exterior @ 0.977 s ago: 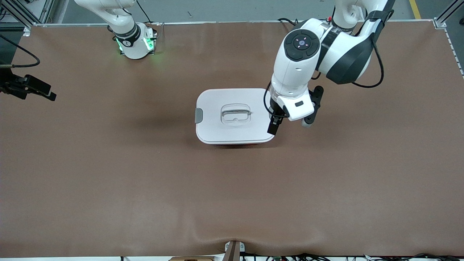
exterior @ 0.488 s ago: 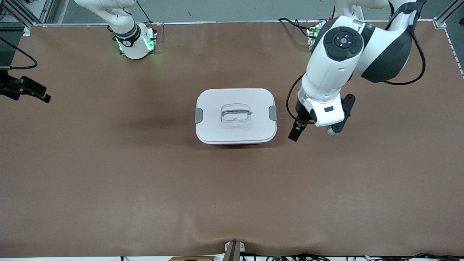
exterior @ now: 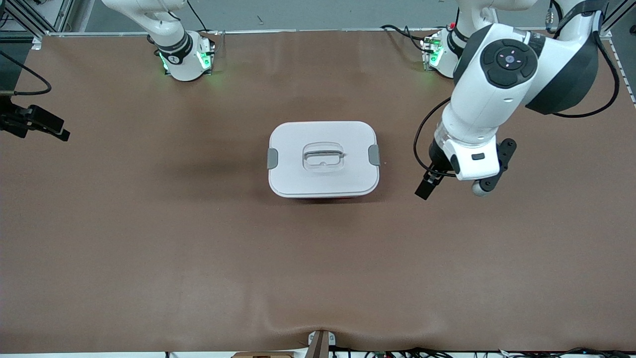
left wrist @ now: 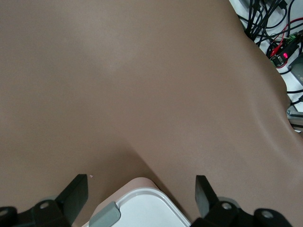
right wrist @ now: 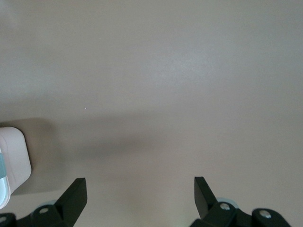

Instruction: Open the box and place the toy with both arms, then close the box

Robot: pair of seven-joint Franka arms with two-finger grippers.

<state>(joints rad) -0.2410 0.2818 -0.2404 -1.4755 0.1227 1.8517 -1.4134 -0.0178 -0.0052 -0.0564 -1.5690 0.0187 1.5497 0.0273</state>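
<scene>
Box sits mid-frame w/ lid on and clips down, toy unseen (prob. inside), so left gripper hangs empty, fingers apart, over mat beside it; right gripper waits apart at frame's left edge

Toy unseen; box lidded

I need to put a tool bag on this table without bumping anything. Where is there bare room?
The whole stretch of table nearer the front camera than the box is bare. So is the patch between the box and the right gripper. Tightest is beside the box toward the left arm's end, under the open left gripper.
</scene>
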